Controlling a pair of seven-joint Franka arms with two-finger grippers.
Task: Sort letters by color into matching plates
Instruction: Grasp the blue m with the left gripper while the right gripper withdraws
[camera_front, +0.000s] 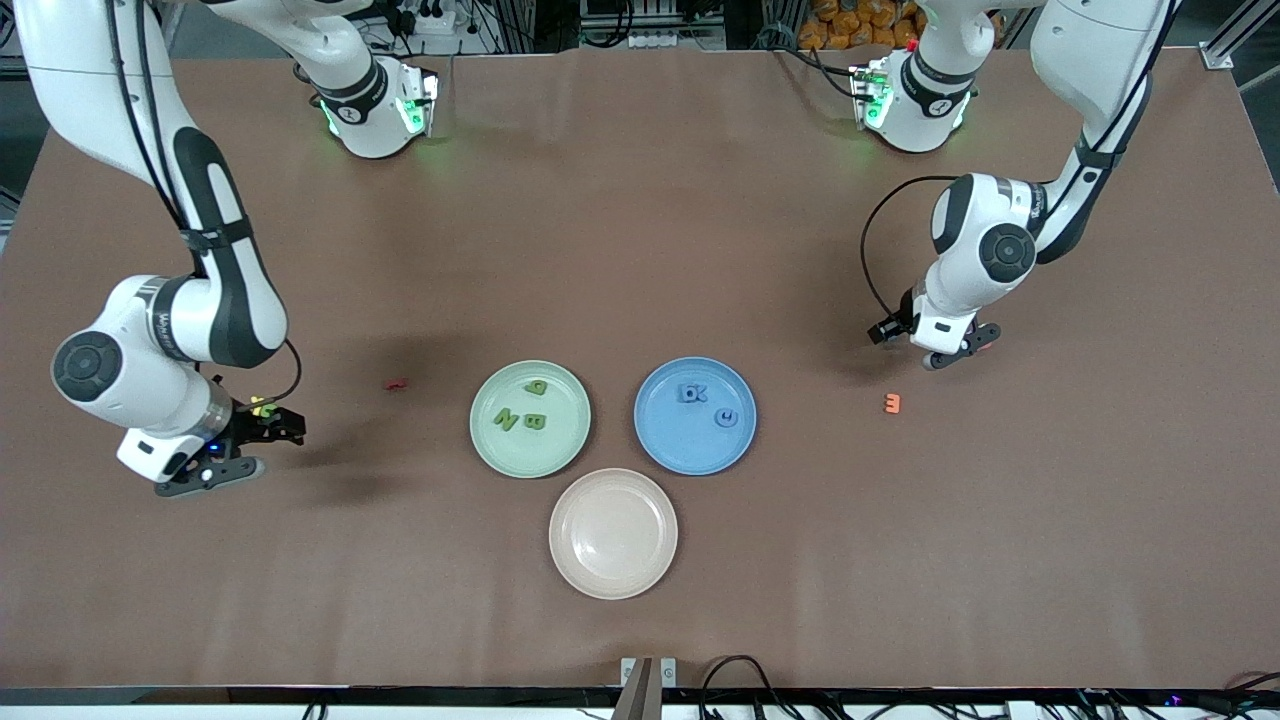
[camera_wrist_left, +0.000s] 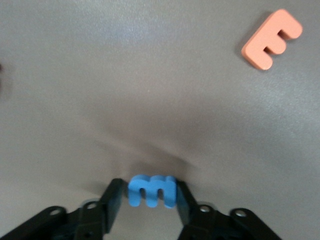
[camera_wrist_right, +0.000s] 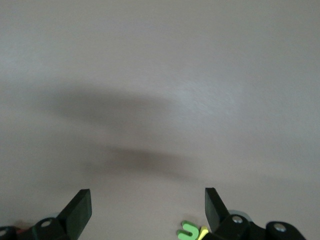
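Left hand (camera_wrist_left: 152, 197) low over the desk (camera_front: 640, 250) at the left arm's end, fingers closing on a blue letter M (camera_wrist_left: 152, 190). Orange letter E (camera_front: 893, 402) lies flat on the desk close by, nearer the front camera, not touching the hand.

Right hand (camera_wrist_right: 147, 210) at the right arm's end, fingers wide apart, nothing between them. A green and a yellow letter (camera_wrist_right: 191, 231) sit just beside one fingertip. Small red letter (camera_front: 397, 383) on the desk between that hand and the plates.

Mid-desk: green plate (camera_front: 500, 455) has three green letters (camera_front: 524, 412) in it; blue plate (camera_front: 690, 455) beside it has blue letters (camera_front: 702, 402). Beige plate (camera_front: 613, 533) sits nearer the front camera, close to both.
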